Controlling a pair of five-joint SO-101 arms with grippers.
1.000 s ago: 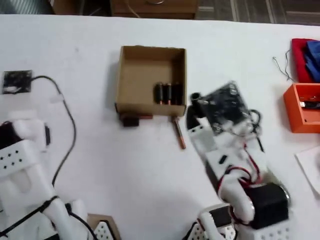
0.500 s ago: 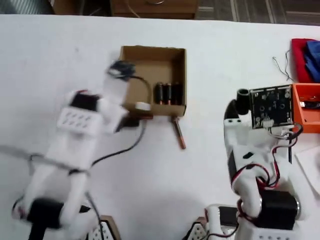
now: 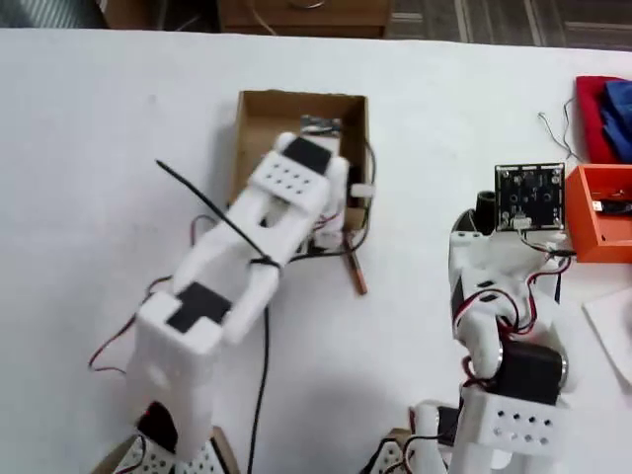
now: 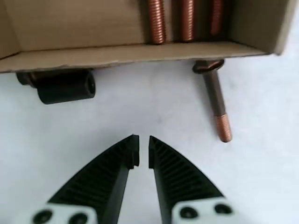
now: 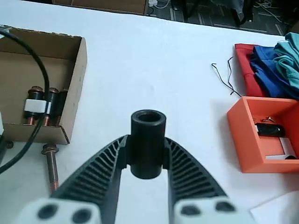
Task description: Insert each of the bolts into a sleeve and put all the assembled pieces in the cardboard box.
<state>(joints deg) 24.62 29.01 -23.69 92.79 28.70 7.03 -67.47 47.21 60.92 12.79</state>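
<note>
In the box [image 5: 77, 79] we see three sleeved bolts [image 5: 44, 106] side by side. A bare bolt [image 4: 215, 100] lies on the table [image 3: 99, 99] outside, head by the box wall, threads pointing away; a lying sleeve [image 4: 65, 86] hugs that wall nearby. Right jaws clamp an upright sleeve [image 5: 147, 142]; left jaws, nearly closed, hold nothing

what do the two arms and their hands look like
Both arms are white shells with black motor blocks and dotted hole plates. The left arm trails a black cable and red wires; the right arm carries red and black wires and a dark circuit board. The left hand and right hand have black ribbed tapering fingers on white bases.
</note>
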